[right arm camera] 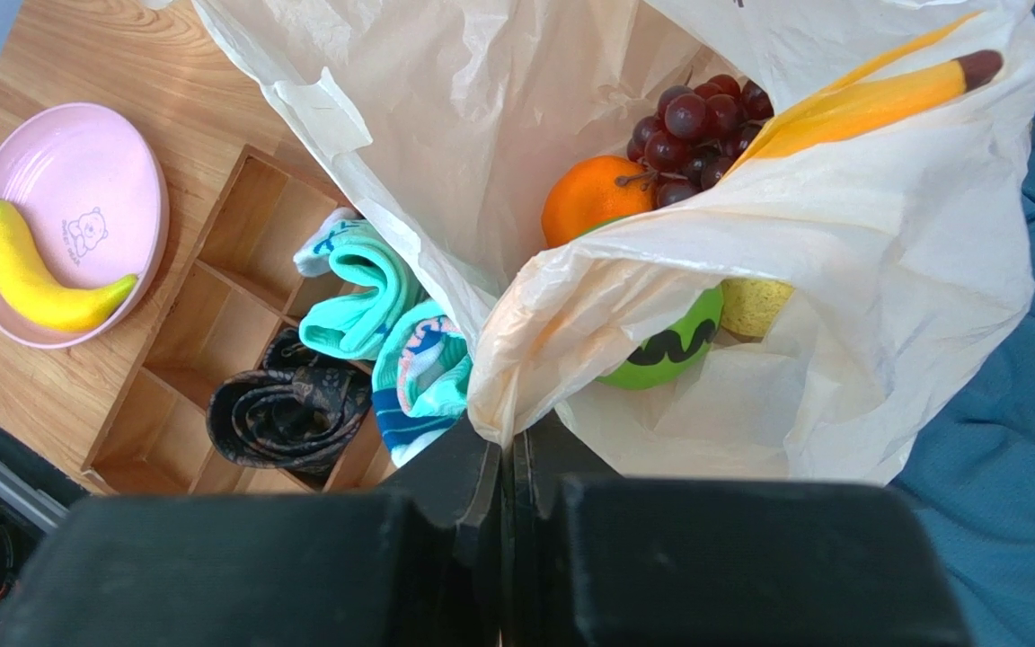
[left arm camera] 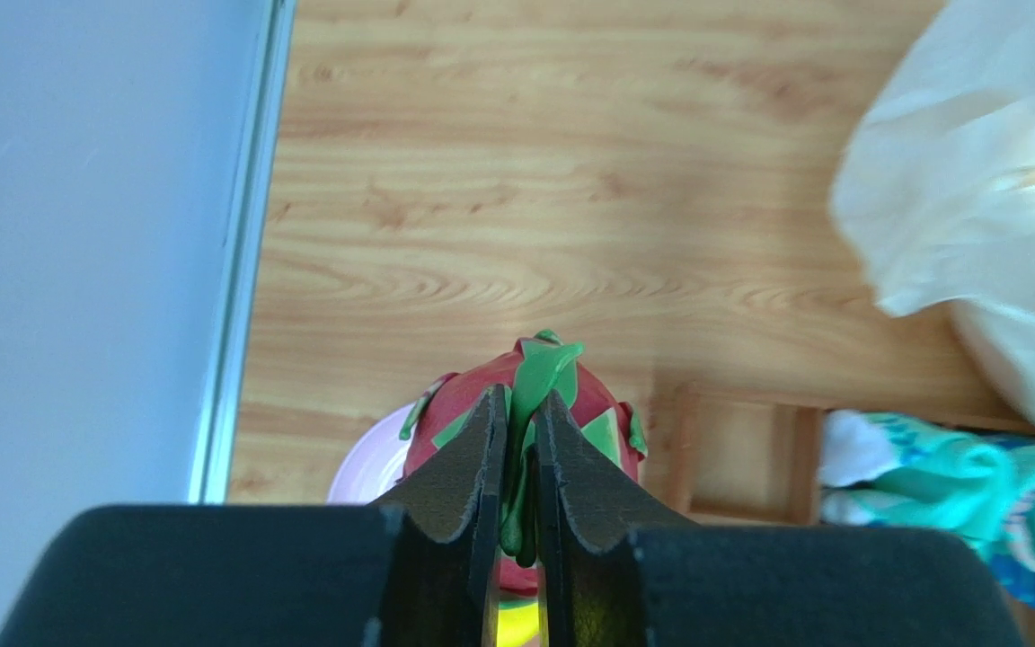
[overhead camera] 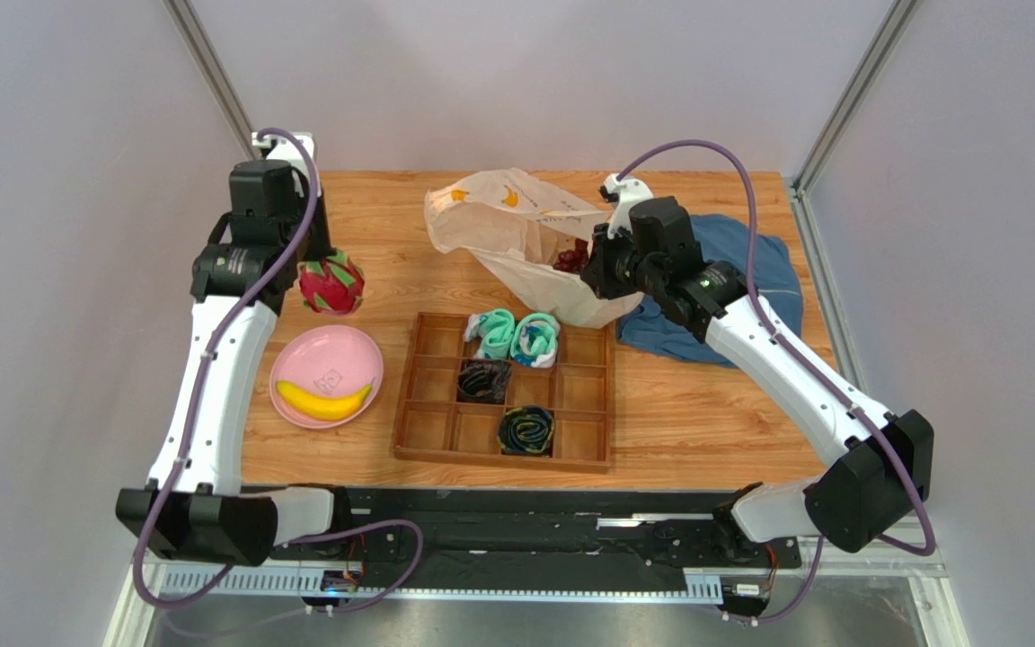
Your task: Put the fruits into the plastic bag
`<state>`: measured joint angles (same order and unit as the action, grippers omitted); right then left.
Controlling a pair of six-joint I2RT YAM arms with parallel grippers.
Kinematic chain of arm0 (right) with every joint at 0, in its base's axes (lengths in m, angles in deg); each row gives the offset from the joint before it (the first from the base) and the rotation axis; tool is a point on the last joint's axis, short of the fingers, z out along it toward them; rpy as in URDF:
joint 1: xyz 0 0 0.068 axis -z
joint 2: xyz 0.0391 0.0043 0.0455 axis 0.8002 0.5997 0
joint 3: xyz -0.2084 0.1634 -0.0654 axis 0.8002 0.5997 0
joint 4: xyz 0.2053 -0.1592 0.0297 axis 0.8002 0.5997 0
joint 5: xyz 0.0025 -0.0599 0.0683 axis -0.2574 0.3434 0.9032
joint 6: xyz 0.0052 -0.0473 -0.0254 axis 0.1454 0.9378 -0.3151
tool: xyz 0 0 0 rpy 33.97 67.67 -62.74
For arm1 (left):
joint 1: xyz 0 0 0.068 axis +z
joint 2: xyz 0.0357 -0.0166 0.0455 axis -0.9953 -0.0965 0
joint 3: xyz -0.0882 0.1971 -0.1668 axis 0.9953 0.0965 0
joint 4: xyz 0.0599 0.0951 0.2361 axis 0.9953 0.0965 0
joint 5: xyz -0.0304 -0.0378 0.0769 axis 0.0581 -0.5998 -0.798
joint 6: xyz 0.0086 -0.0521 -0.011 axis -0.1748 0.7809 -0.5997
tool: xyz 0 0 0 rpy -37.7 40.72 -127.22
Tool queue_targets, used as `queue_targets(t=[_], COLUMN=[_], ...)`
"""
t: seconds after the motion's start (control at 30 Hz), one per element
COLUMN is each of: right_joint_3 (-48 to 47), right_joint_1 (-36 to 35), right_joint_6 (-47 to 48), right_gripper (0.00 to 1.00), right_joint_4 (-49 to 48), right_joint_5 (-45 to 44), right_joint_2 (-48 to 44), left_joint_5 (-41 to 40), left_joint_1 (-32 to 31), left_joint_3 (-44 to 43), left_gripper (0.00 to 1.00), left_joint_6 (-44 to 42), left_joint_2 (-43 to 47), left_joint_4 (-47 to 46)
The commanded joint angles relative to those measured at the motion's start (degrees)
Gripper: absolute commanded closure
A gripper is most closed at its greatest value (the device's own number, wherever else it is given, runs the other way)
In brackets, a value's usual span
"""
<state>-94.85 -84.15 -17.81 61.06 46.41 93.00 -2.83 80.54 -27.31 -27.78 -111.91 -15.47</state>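
My left gripper (left arm camera: 519, 445) is shut on a green leaf of the red-pink dragon fruit (left arm camera: 584, 398), held above the table at the left (overhead camera: 331, 283). My right gripper (right arm camera: 507, 452) is shut on the rim of the plastic bag (right arm camera: 807, 229), holding its mouth open at the back centre (overhead camera: 503, 223). Inside the bag lie the grapes (right arm camera: 699, 121), the orange (right arm camera: 593, 200), the green striped melon (right arm camera: 665, 353) and the lemon (right arm camera: 757, 306). The banana (overhead camera: 323, 399) lies on the pink plate (overhead camera: 348, 353), also in the right wrist view (right arm camera: 30, 270).
A wooden compartment tray (overhead camera: 433, 429) in front of the bag holds teal rolled socks (overhead camera: 514, 336) and dark rolled socks (overhead camera: 527, 430). A blue cloth garment (overhead camera: 746, 276) lies under and right of the bag. A grey wall (left arm camera: 78, 243) borders the table's left edge.
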Motion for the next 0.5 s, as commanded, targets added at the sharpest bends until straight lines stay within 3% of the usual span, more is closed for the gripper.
queue_targets(t=[0.0,0.2,0.33,0.47], right_joint_3=[-2.35,-2.71,-3.06,-3.15], right_joint_1=[-0.46,-0.99,-1.25,-1.34], right_joint_6=[-0.67,-0.58,-0.32,-0.15], right_gripper=[0.95,0.95,0.95,0.95], right_joint_4=[-1.84,-1.75,-1.49,-1.31], right_joint_5=[1.09,1.35,1.17,0.73], right_joint_2=[-0.78,-0.52,-0.6,-1.04], left_joint_5=[4.44,5.24,2.96,4.27], left_joint_1=[-3.36,-14.16,-24.26,-29.73], left_joint_3=[-4.3,-8.6,-9.93,-13.17], left_gripper=[1.0,1.0,1.0,1.0], left_joint_6=[8.58,14.13,15.98,17.21], left_joint_2=[6.72,4.45,-0.91,-7.94], left_joint_4=[-9.52,-18.12,-25.6,-30.8])
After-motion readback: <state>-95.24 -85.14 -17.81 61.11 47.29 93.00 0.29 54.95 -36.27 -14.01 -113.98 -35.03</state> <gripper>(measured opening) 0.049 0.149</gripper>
